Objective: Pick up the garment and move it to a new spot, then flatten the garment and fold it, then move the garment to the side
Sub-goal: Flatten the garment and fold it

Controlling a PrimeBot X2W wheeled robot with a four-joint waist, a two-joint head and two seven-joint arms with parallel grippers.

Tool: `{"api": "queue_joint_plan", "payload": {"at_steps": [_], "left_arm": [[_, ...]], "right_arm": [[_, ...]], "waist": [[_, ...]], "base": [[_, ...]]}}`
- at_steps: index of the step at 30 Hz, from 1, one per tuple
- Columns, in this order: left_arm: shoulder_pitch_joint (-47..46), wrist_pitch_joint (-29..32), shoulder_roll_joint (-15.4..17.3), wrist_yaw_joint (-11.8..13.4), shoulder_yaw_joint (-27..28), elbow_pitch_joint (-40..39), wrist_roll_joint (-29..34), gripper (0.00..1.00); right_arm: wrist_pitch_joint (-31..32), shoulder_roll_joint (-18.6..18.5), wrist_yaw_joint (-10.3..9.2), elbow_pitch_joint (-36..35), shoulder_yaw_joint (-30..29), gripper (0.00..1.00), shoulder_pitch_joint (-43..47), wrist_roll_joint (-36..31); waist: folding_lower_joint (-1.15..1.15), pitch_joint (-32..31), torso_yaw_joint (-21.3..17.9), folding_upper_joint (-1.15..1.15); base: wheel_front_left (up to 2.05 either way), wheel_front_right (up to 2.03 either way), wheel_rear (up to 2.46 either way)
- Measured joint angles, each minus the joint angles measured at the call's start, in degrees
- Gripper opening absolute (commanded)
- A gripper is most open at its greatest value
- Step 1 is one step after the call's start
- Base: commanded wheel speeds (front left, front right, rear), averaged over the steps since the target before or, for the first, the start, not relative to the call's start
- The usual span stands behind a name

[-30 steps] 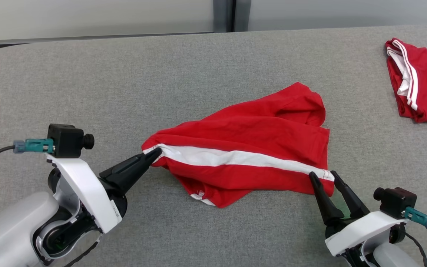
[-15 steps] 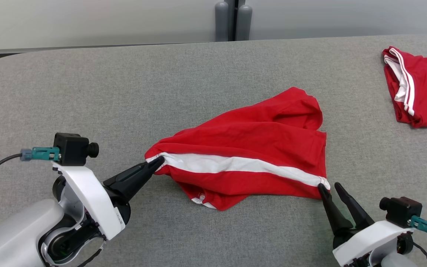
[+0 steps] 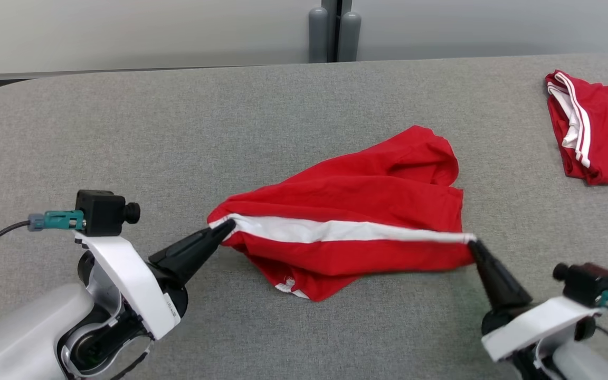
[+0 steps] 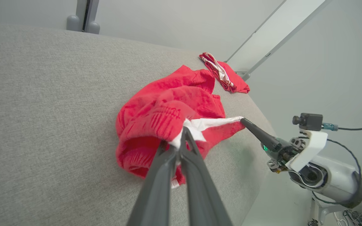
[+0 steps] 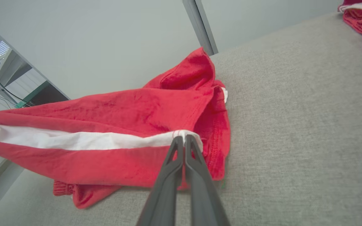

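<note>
A red garment (image 3: 357, 211) with a white side stripe (image 3: 335, 230) lies crumpled in the middle of the grey table (image 3: 177, 132). My left gripper (image 3: 226, 228) is shut on the stripe's left end, also seen in the left wrist view (image 4: 182, 133). My right gripper (image 3: 474, 244) is shut on the stripe's right end, lifting that corner slightly off the table; the right wrist view shows its fingers pinching the white hem (image 5: 183, 137). The stripe runs nearly straight between the two grippers. The rest of the garment (image 5: 137, 110) bunches behind it.
A second red garment (image 3: 594, 126) with white stripes lies folded at the table's far right, also in the left wrist view (image 4: 225, 75). Two grey posts (image 3: 338, 26) stand behind the table's far edge. Bare table surrounds the garment.
My right gripper closed on the stripe's right end and raised it, pulling the stripe taut. The left gripper kept its hold. The head camera tilted a little.
</note>
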Motion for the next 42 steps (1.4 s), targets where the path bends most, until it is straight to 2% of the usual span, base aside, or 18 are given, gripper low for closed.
{"api": "queue_joint_plan", "payload": {"at_steps": [4,7,12,16,20,24,26,29,32,33,37,42], "left_arm": [[-1.79,-0.97,-0.16,0.00,1.45,-1.01,0.11,0.00],[-6.83,0.47,-0.51,0.00,3.15,-1.78,0.04,0.00],[-20.66,4.15,-1.88,0.00,7.16,0.33,1.67,0.00],[-33.35,5.53,-5.71,0.00,9.62,4.00,4.83,0.00],[-43.98,3.08,-10.33,-0.01,10.74,5.80,7.92,0.00],[-47.70,-2.50,-11.32,0.00,9.56,4.99,9.83,0.00],[-46.53,-5.01,-10.62,0.00,7.44,3.47,9.58,0.00],[-39.91,-8.01,-6.38,-0.01,-0.87,-1.64,11.07,0.00],[-32.06,-10.38,-3.43,-0.01,-5.54,-4.58,11.51,0.00],[-32.06,-10.38,-3.43,-0.01,-5.54,-4.58,11.51,0.00],[-19.68,-11.32,-0.93,-0.01,-7.76,-8.32,15.60,0.00],[-1.87,-11.56,1.20,-0.01,-8.04,-10.05,20.03,0.00]], "right_arm": [[-0.01,-0.56,0.00,-4.16,-5.17,0.00,-2.48,-1.43],[0.00,-2.12,0.00,-6.69,-8.95,0.00,-8.37,-2.93],[-0.01,-4.23,0.00,-6.64,-11.76,0.00,-26.21,-6.06],[-0.01,-3.90,0.00,-4.38,-12.41,0.00,-41.84,-8.75],[-0.01,-3.60,0.00,-4.74,-15.61,0.00,-52.22,-11.55],[-0.01,-3.97,0.00,-8.65,-19.00,0.00,-54.21,-13.24],[-0.01,-4.82,0.00,-11.51,-19.58,0.00,-51.48,-13.10],[0.00,-7.89,0.00,-16.08,-17.62,0.00,-38.33,-10.88],[-0.01,-10.92,0.00,-18.47,-16.22,0.00,-25.40,-8.65],[-0.01,-10.92,0.00,-18.47,-16.22,0.00,-25.40,-8.65],[-0.01,-11.87,0.00,-21.58,-18.60,0.00,-8.95,-5.49],[1.40,-10.74,0.00,-26.97,-22.46,0.00,9.25,-1.26]], "waist": [[0.00,0.35,-0.41,0.00],[0.00,1.48,-1.19,0.00],[0.00,5.10,-3.32,0.00],[0.00,9.10,-5.45,0.00],[0.00,13.34,-7.34,0.00],[0.00,16.13,-8.79,0.00],[0.00,16.16,-9.01,0.00],[0.00,14.61,-8.27,0.00],[0.00,13.16,-7.40,0.00],[0.00,13.16,-7.40,0.00],[0.00,11.15,-6.77,0.00],[0.00,8.41,-6.58,0.00]], "base": [[0.00,0.00,0.00],[0.00,0.00,0.00],[0.00,0.00,0.00],[0.00,0.00,0.00],[0.00,0.00,0.00],[0.00,0.00,0.00],[0.00,0.00,0.00],[0.00,0.00,0.00],[0.00,0.00,0.00],[0.00,0.00,0.00],[0.00,0.00,0.00],[0.00,0.00,0.00]]}}
